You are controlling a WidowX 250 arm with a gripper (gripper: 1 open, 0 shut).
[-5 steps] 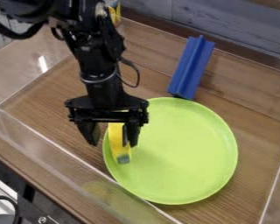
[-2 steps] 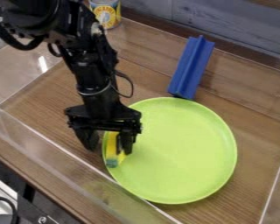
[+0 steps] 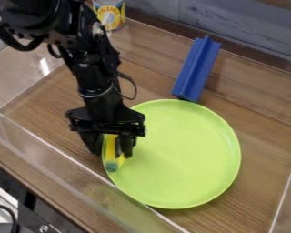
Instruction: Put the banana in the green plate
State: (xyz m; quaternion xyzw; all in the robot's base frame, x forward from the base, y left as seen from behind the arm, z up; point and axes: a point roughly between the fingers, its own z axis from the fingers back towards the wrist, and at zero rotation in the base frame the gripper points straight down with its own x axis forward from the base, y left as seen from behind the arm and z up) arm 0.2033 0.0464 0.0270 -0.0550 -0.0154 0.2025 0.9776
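one yellow banana sits at the left side of the green plate, a little below the middle of the frame, its darker tip pointing toward the bottom. your claw comes down over its upper part, with a finger on either side. you can't tell from here how far open the claw is, or whether it has a firm hold, since the fingers hide that end.

the step in hand looks like getting a sound grip. keep the fingers low and square across the banana's width, and close them gently and evenly so the curved toy doesn't roll or swing its tip round. watch the rim: press down or drag sideways and you may well push the plate along too. once the grip feels sure, lift straight up a touch, move toward the middle of the plate, right of where the claw is now, then lower the banana before you let go.
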